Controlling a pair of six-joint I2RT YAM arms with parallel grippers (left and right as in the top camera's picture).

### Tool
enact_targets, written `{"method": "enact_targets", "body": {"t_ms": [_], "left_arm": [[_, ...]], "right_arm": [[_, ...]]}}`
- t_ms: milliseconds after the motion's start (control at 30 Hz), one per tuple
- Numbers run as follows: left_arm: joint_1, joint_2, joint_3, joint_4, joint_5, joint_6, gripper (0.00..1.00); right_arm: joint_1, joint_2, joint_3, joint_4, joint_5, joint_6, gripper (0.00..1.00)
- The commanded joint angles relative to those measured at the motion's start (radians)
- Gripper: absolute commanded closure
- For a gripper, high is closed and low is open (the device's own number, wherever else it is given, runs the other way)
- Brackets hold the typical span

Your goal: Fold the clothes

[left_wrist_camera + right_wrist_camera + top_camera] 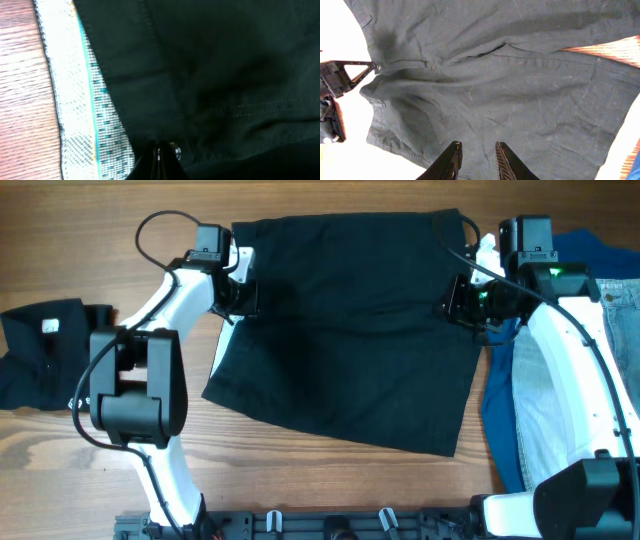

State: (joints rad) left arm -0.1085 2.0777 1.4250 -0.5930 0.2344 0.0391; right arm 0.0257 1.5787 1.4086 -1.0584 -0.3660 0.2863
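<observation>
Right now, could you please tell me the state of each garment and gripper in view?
Black shorts: spread flat, unfolded.
Left gripper: shut on the shorts' left edge.
Right gripper: open over the shorts' right side.
Black garment: folded, on the left.
Jeans: loose, unfolded, on the right.
Blue garment: loose, partly under the jeans.

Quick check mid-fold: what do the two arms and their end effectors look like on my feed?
Both arms: white links, black joint housings. Left arm trails a looping black cable; right arm shows a green light. Right end effector has slim black fingers.
</observation>
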Motion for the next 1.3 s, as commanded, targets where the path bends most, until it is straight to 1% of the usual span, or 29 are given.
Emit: {"method": "enact_targets", "body": {"t_ms": [0,67,100,133,167,233,367,500,600,700,733,767,800,967,1000,1033,1067,1100,1167,1267], "left_arm": [[0.061,-0.040,0.046,-0.009,0.039,-0.048,0.96],[0.090,-0.070,0.061,-0.008,0.047,-0.057,0.96],[0.101,-0.074,0.061,-0.009,0.052,-0.077,0.80],[0.107,-0.067,0.060,-0.009,0.080,-0.082,0.71],[0.109,-0.048,0.060,-0.004,0.111,-0.082,0.66],[0.106,-0.001,0.060,0.007,0.126,-0.082,0.62],[0.106,0.056,0.060,0.022,0.219,-0.082,0.61],[0.097,0.061,0.060,0.037,0.222,-0.082,0.59],[0.079,0.072,0.060,0.041,0.221,-0.081,0.60],[0.058,0.083,0.060,0.056,0.217,-0.081,0.67],[0.058,0.082,0.060,0.060,0.217,-0.081,0.79],[0.058,0.082,0.061,0.068,0.218,-0.081,0.89],[0.063,0.074,0.064,0.071,0.217,-0.081,0.96],[0.106,0.029,0.105,0.055,0.218,-0.082,0.96],[0.114,0.026,0.106,0.041,0.217,-0.082,0.83],[0.117,0.032,0.105,0.026,0.217,-0.082,0.74],[0.117,0.043,0.101,0.020,0.217,-0.082,0.69],[0.117,0.051,0.095,0.020,0.218,-0.082,0.66],[0.113,0.075,0.086,0.021,0.218,-0.082,0.63],[0.103,0.097,0.086,0.021,0.218,-0.082,0.61]], "right_arm": [[0.001,0.002,-0.012,0.003,0.010,0.005,0.73],[0.001,0.002,-0.012,0.003,0.010,0.005,0.73],[0.001,0.002,-0.012,0.004,0.012,0.005,0.73],[0.001,0.002,-0.012,0.003,0.023,0.006,0.73],[0.001,0.002,-0.012,0.003,0.034,0.005,0.73],[0.001,0.002,-0.012,0.003,0.033,0.005,0.73],[0.001,0.002,-0.012,0.003,0.034,0.005,0.72],[0.001,0.002,-0.012,0.005,0.034,0.006,0.72],[0.001,0.002,-0.012,0.005,0.034,0.006,0.72],[0.001,0.002,-0.012,0.006,0.033,0.006,0.72],[0.001,0.002,-0.012,0.006,0.033,0.006,0.72],[0.001,0.002,-0.012,0.006,0.033,0.006,0.72],[0.001,0.002,-0.012,0.006,0.033,0.005,0.72],[0.001,0.002,-0.012,0.006,0.034,0.005,0.72],[0.001,0.002,-0.012,0.006,0.034,0.005,0.72],[0.001,0.002,-0.012,0.006,0.034,0.005,0.72],[0.001,0.002,-0.012,0.007,0.034,0.005,0.72],[0.001,0.002,-0.012,0.008,0.034,0.005,0.72],[0.001,0.002,-0.012,0.007,0.045,0.005,0.72],[0.001,0.002,-0.012,0.006,0.055,0.005,0.72]]}}
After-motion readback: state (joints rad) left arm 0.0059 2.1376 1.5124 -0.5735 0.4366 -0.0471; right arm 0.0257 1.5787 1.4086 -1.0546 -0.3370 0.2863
